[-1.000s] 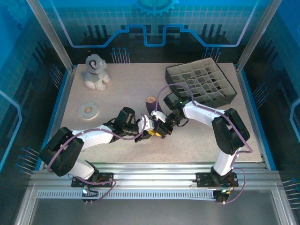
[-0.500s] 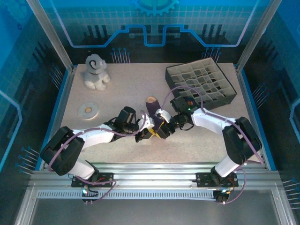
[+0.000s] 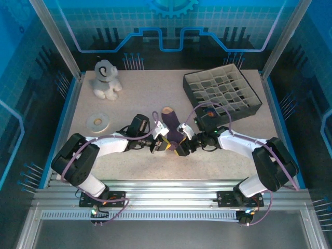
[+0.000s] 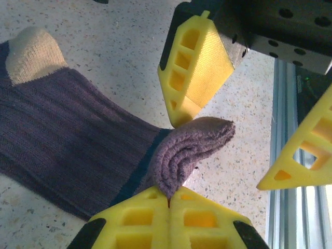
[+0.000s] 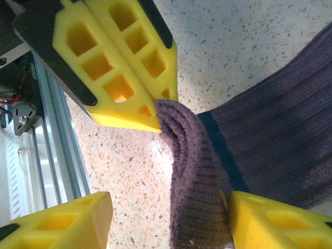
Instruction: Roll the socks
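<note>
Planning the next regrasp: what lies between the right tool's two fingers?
The socks' folded end, pinched by the shut left tool, sits between the open right tool's fingers, in right wrist view.

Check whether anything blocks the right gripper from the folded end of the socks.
Nothing visible does. The right gripper stands open with its fingers on either side of the folded end of the socks. The left gripper is pinched shut on that same fold from the opposite side.
</note>
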Robot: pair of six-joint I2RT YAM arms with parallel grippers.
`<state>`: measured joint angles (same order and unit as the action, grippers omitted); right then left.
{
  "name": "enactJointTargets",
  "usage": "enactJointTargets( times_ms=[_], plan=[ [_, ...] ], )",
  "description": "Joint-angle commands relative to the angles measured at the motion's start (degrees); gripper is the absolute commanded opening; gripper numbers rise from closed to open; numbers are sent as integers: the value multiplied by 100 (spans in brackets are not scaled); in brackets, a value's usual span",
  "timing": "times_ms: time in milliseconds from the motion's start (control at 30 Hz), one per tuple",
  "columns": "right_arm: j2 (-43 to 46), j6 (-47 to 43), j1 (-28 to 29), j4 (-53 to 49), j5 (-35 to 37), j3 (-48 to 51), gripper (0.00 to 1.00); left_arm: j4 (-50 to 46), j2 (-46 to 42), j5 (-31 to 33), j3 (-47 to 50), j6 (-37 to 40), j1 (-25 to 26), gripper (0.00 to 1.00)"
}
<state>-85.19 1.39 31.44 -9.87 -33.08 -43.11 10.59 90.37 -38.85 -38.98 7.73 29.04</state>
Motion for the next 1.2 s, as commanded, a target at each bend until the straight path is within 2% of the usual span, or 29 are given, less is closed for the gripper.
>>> enactJointTargets(
  times_ms=[0, 233, 533, 767, 833, 1000, 1167],
  plan=[
    [-64, 181, -52, 380, 43, 49, 60, -119, 184, -357, -160, -309, -97, 0],
    [-234, 216, -51, 497, 68, 7, 56, -145, 428, -418, -219, -520, -212, 0],
    [-279, 140, -23, 313, 304, 52, 56, 20, 464, -483, -127, -658, -310, 0],
    [-412, 65, 214, 276, 504, 4, 55, 64, 495, -492, -127, -777, -357, 0],
    [-483, 49, 310, 191, 664, -69, 49, 92, 508, -470, -118, -821, -355, 0],
    [-458, 141, 552, 271, 1182, -32, 19, 402, 428, -437, 88, -887, -364, 0],
    [-306, 113, 693, 390, 1531, 76, 8, 883, 89, -362, 487, -806, -364, 0]
  ],
)
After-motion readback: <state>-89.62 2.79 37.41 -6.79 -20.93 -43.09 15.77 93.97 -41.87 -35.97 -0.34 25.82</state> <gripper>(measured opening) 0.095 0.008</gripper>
